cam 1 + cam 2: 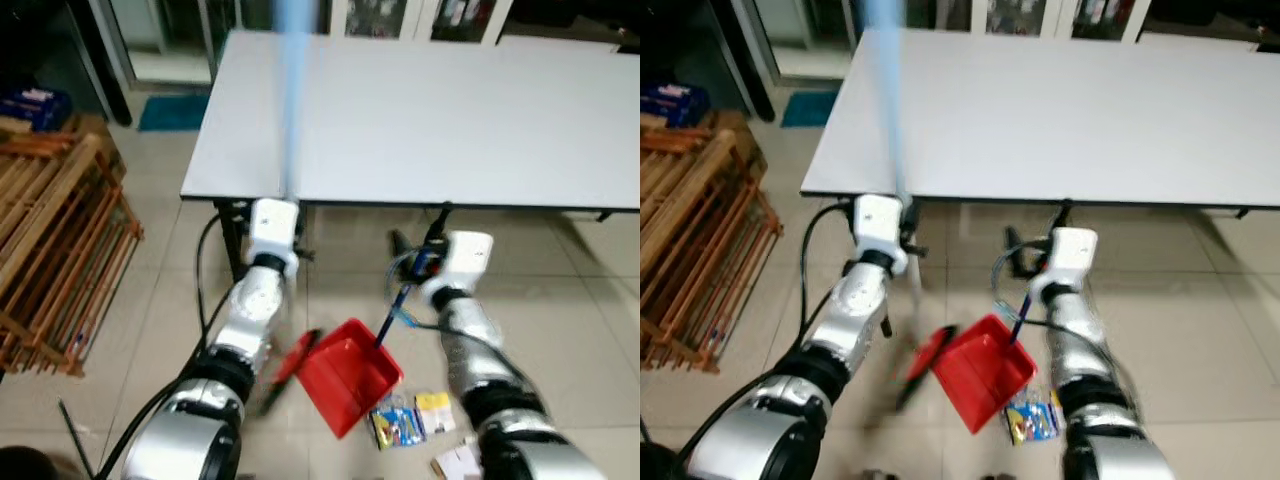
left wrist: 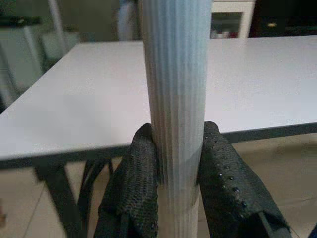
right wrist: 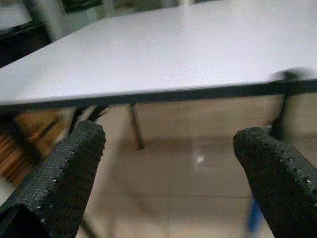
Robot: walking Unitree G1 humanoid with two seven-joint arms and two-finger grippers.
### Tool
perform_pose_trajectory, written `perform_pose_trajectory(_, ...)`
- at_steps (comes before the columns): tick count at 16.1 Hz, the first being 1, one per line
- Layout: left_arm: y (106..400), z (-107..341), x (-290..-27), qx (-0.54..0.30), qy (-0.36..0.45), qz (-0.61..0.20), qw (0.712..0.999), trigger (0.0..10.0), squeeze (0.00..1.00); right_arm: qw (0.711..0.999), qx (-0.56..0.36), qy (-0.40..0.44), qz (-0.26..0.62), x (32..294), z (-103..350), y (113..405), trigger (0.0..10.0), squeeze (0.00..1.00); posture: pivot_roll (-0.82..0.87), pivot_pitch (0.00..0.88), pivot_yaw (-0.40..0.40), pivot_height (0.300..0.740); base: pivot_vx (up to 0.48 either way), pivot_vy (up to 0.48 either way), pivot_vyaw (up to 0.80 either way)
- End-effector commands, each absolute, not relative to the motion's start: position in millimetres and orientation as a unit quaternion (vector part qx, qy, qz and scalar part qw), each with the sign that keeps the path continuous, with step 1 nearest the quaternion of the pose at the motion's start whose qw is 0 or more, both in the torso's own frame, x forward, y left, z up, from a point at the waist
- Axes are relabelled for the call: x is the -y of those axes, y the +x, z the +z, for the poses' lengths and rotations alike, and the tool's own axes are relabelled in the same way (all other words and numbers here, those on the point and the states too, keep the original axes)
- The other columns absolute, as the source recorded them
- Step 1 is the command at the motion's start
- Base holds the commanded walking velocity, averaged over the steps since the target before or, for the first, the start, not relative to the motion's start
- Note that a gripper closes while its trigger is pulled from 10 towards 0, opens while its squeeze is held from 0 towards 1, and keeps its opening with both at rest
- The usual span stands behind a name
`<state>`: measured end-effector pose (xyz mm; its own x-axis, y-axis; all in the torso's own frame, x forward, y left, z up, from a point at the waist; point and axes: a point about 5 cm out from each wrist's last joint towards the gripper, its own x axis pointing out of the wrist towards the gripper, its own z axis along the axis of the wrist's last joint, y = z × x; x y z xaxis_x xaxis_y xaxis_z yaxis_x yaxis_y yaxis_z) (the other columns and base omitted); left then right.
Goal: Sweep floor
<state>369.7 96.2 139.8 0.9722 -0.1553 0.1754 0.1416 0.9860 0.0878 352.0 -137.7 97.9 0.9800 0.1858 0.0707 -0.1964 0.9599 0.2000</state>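
Tiled floor (image 1: 600, 290); left end effector (image 2: 173, 163) clamps broom handle (image 2: 176, 74).

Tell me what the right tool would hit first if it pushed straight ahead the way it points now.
Probably nothing soon: the right tool aims beneath the white table's edge at bare floor, with a table leg further back. Depth is uncertain.

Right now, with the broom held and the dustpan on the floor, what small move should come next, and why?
Probably draw the broom, gripped in the left end effector, across the floor to push the wrappers toward the red dustpan. They lie on the tiles just beside it, not inside.
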Motion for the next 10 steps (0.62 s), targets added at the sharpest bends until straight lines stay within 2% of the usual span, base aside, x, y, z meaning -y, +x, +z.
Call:
perform_pose_trajectory(1, 370.5, 148.5, -92.6, 0.114, 0.045, -0.084, 0.989, 10.0, 0.0, 0.991, 0.015, 0.1, 0.09, 143.6, 94.3, 351.0, 10.0, 0.0, 0.05, 0.162, -0.03, 0.74, 0.0, 0.0, 0.0)
perform_pose_trajectory(6, 370.6, 147.8, -92.0, 0.111, 0.048, -0.086, 0.989, 10.0, 0.0, 0.991, 0.006, 0.096, 0.094, 143.2, 91.4, 350.1, 10.0, 0.0, 0.05, 0.165, -0.032, 0.74, 0.0, 0.0, 0.0)
perform_pose_trajectory(10, 369.8, 145.8, -91.0, 0.107, 0.047, -0.089, 0.989, 10.0, 0.0, 0.993, -0.059, 0.057, 0.089, 143.8, 71.8, 344.6, 10.0, 0.0, 0.05, 0.16, -0.034, 0.74, 0.0, 0.0, 0.0)
